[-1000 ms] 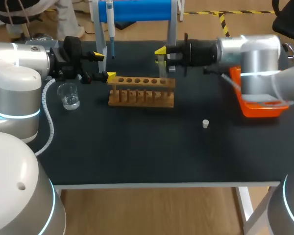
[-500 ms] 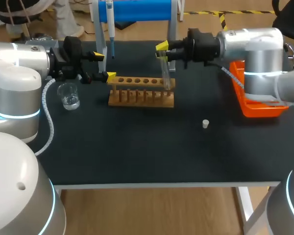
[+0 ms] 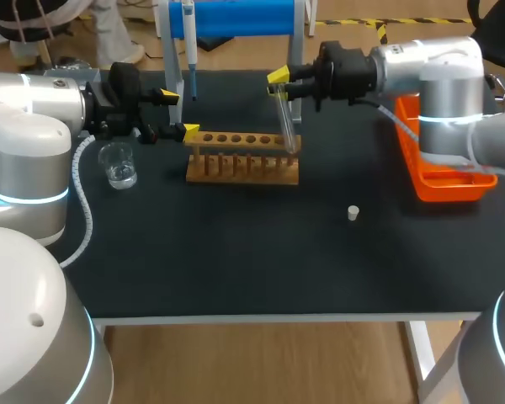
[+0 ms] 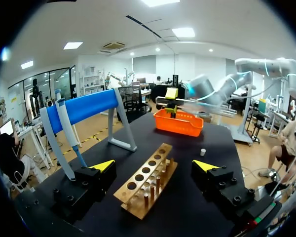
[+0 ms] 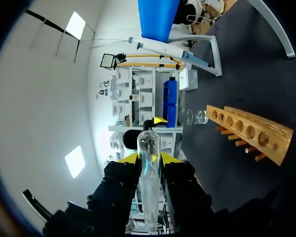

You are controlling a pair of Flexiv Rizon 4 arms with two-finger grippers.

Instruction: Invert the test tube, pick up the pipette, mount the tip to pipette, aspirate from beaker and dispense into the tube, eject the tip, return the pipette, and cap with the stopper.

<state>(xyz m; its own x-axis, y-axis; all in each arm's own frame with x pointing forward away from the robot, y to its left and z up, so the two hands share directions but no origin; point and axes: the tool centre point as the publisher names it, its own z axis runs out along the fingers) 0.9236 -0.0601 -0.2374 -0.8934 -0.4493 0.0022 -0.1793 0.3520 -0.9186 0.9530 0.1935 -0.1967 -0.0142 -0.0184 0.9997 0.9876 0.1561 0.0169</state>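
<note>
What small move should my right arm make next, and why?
Probably none: hold still, keeping the test tube tilted as it is above the right end of the wooden rack. The right gripper is shut on the tube, which hangs tilted, rounded end down, near that end of the rack and not seated in it.

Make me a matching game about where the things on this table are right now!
Things:
1. test tube
2. beaker
3. stopper
4. pipette

Places:
A. lying on the bare table, apart from everything else
B. hanging on the blue stand
C. held in the right tool, over one end of the wooden rack
D. standing on the table past the rack's other end

Pairs: 1-C, 2-D, 3-A, 4-B
</note>
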